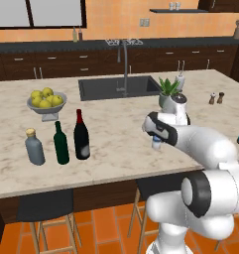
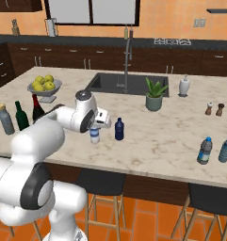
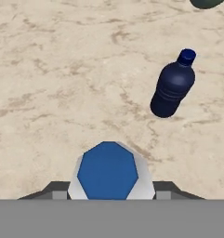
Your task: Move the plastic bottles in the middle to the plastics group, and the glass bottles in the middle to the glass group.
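One small water bottle sits clamped in the end effector, open counter around it.

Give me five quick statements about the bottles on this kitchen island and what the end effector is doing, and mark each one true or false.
1. The end effector is shut on the small water bottle. True.
2. The water bottle has a red cap. False: in the hand view the cap is blue.
3. The near-black wine bottle stands beside the green wine bottle and the grey bottle. True.
4. The dark blue bottle lies on its side. False: it stands upright on the counter, next to the water bottle.
5. The bowl of yellow fruit sits in the sink. False: it is on the counter, behind the glass bottles.
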### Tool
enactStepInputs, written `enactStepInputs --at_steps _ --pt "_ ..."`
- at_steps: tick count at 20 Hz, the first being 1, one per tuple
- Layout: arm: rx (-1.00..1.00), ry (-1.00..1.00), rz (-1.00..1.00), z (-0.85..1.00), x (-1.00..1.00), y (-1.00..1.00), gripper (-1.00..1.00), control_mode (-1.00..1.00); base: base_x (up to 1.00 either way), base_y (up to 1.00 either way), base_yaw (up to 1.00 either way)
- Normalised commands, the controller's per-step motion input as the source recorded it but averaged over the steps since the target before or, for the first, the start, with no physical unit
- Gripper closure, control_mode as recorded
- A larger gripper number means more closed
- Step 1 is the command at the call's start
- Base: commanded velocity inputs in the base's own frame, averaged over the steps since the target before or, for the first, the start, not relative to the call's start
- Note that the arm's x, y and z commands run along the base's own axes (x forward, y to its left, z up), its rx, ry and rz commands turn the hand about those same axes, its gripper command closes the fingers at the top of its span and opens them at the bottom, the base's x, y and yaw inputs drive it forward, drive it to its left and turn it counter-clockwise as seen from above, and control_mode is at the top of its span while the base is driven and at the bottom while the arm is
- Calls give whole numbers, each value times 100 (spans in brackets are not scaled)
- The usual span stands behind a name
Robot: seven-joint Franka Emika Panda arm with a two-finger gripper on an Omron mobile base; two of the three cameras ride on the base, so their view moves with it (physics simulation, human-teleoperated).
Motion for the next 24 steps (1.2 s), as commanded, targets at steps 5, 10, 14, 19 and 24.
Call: enactStepInputs --at_steps 5,10,14,19,24 --pt "-3 5 -9 47 -5 -77 100 -100 0 0 0" --pt "-1 7 -9 43 3 -92 100 -100 0 0 0" --pt "0 10 -6 20 -2 -96 100 -100 0 0 0" --pt "-1 9 -6 0 -4 -93 100 -100 0 0 0" --pt "-7 1 -8 -1 6 -76 100 -100 0 0 0"
